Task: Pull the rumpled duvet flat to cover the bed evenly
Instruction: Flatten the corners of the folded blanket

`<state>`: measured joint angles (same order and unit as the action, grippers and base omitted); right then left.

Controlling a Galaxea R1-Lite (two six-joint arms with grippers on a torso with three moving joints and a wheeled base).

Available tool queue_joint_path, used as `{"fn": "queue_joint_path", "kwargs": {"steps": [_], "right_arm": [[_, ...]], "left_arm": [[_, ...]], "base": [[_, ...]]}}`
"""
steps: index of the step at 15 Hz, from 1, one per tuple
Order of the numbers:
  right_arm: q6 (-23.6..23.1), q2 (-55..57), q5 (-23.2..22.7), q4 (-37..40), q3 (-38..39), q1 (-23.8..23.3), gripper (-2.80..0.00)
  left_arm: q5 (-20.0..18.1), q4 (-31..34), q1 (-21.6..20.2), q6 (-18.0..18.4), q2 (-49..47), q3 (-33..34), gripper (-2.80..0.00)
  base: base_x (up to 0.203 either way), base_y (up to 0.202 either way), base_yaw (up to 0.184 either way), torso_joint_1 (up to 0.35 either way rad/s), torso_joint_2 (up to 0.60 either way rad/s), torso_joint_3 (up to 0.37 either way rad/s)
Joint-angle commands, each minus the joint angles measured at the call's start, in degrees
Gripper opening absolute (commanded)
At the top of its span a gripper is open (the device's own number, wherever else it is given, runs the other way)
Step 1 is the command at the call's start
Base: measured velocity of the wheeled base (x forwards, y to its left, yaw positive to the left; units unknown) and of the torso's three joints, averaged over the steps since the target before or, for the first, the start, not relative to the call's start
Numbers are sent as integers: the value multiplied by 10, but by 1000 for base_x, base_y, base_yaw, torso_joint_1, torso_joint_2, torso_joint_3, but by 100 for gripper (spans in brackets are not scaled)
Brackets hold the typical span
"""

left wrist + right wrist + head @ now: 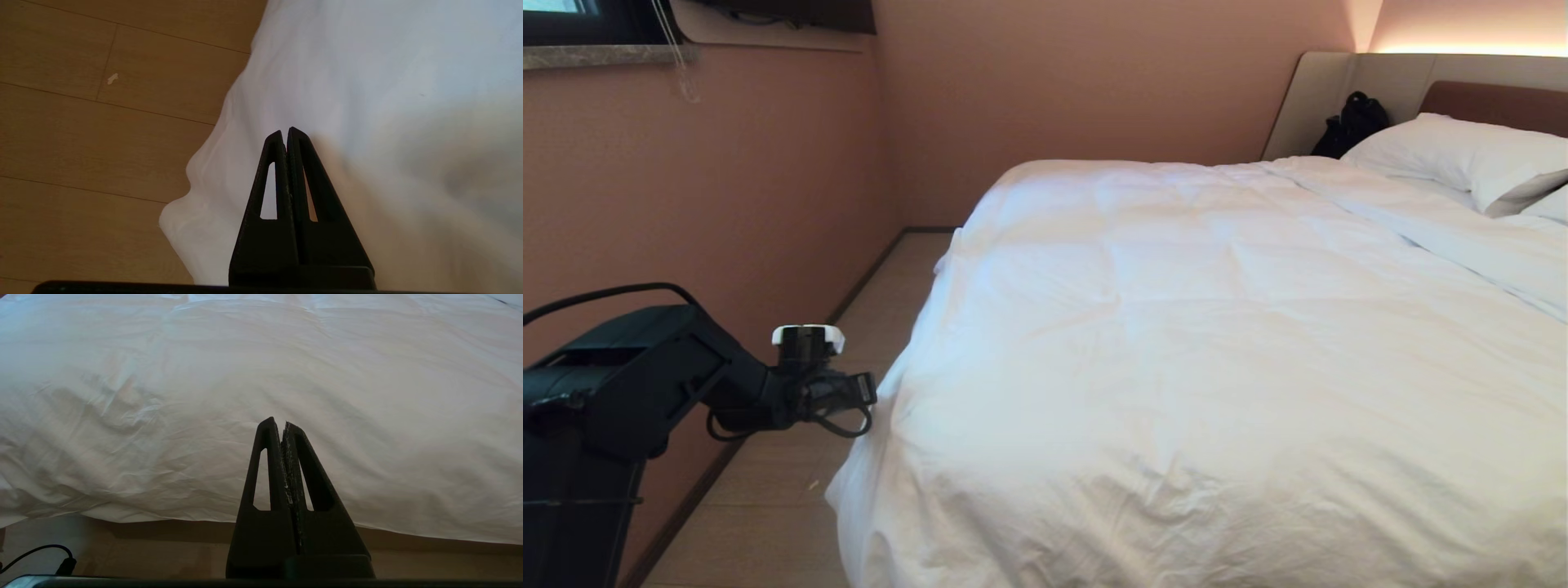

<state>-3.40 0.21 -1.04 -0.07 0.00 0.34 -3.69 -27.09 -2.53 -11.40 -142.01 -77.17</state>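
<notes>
The white duvet point(1217, 327) lies spread over the bed point(1494, 102), puffy with faint square stitching and fine wrinkles near its foot end. Its left side hangs down towards the floor. My left arm point(792, 392) reaches in low from the left, level with that hanging side. In the left wrist view my left gripper point(286, 132) is shut, nothing between its fingers, its tips in front of the draped duvet point(367, 81). My right gripper point(282, 424) is also shut and empty, pointing at the duvet point(261, 355) above its lower hem.
Two white pillows point(1454, 155) rest at the headboard, with a black bag point(1352, 122) beside them. A pink wall point(686, 204) runs close along the bed's left, leaving a narrow strip of wooden floor point(792, 490). A black cable point(41, 555) lies near the right wrist.
</notes>
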Motion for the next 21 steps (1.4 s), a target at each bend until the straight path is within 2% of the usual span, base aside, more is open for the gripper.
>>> {"fn": "queue_joint_path", "kwargs": {"steps": [1,4,6,8,10,12,13,15,17,19,21], "right_arm": [[0,0,0,0,0,0,-280],[0,0,0,0,0,0,-280],[0,0,0,0,0,0,-280],[0,0,0,-1,0,0,-280],[0,0,0,0,0,0,-280],[0,0,0,0,0,0,-280],[0,0,0,0,0,0,-280],[0,0,0,0,0,0,-280],[0,0,0,0,0,0,-280],[0,0,0,0,0,0,-280],[0,0,0,0,0,0,-280]], "left_arm": [[-2,-9,-11,-10,13,-2,-280],[-25,-24,-14,-65,56,-9,-280],[-84,-21,-12,-110,83,-22,-280],[-128,-16,-1,-131,87,-29,-280],[-134,-17,0,-130,86,-27,-280],[-214,-22,5,-125,84,-26,-280],[-224,-23,9,-124,79,-34,-280],[-236,-24,15,-114,66,-50,-280],[-252,-25,17,-77,55,-48,-280],[-254,-26,22,-50,41,-50,-280],[-254,-35,24,-37,34,-49,-280]], "base": [[0,0,0,0,0,0],[0,0,0,0,0,0],[0,0,0,0,0,0],[0,0,0,0,0,0],[0,0,0,0,0,0],[0,0,0,0,0,0],[0,0,0,0,0,0],[0,0,0,0,0,0],[0,0,0,0,0,0],[0,0,0,0,0,0],[0,0,0,0,0,0]]}}
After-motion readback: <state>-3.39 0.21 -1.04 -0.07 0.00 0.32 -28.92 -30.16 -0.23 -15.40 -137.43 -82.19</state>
